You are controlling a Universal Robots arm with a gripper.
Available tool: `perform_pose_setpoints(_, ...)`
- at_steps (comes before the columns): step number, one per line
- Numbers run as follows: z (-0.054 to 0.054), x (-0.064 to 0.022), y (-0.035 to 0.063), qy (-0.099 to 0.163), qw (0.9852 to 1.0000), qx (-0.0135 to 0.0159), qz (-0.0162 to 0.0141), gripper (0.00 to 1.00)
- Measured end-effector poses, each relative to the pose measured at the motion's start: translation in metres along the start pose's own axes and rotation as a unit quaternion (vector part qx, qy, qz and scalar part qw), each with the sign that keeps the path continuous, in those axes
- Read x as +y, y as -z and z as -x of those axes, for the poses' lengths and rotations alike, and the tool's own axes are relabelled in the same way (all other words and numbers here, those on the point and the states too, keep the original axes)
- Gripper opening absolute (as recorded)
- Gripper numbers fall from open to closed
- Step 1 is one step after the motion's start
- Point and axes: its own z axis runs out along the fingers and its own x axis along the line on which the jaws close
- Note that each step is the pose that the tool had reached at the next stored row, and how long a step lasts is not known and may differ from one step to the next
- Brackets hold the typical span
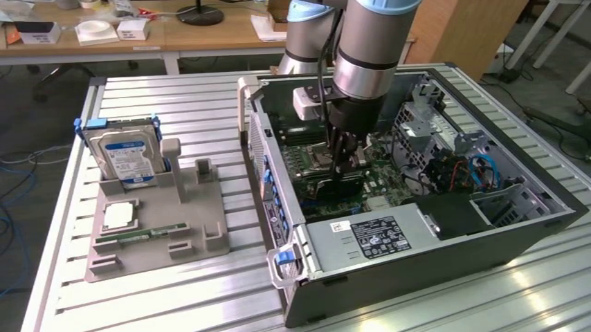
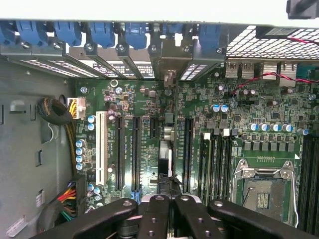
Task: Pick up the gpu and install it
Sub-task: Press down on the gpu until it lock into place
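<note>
- Exterior view: the pincer reaches straight down into the open computer case on the slatted counter, its fingers drawn narrow on the gpu, a thin dark card held upright on edge, apparently so that its lower edge can meet a slot on the motherboard.
- Wrist view: the pincer looks down the card's spine; the gpu shows as a slim dark blade among the black expansion slots, beside a long white slot at about nine o'clock of it, lined up with a blue-latched bracket bay at the case's rear wall.
- Grey parts holder sits at nine o'clock of the case, well apart; a hard drive with a blue label stands upright in it, a green memory stick lies flat near its front.
- Power supply carries a black label; its print, like the drive's, cannot be read.
</note>
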Motion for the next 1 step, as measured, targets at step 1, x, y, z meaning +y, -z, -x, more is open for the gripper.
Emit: perform_pose_setpoints(1,0.0,0.0,0.0,0.0,1.0,0.0,0.0,0.1)
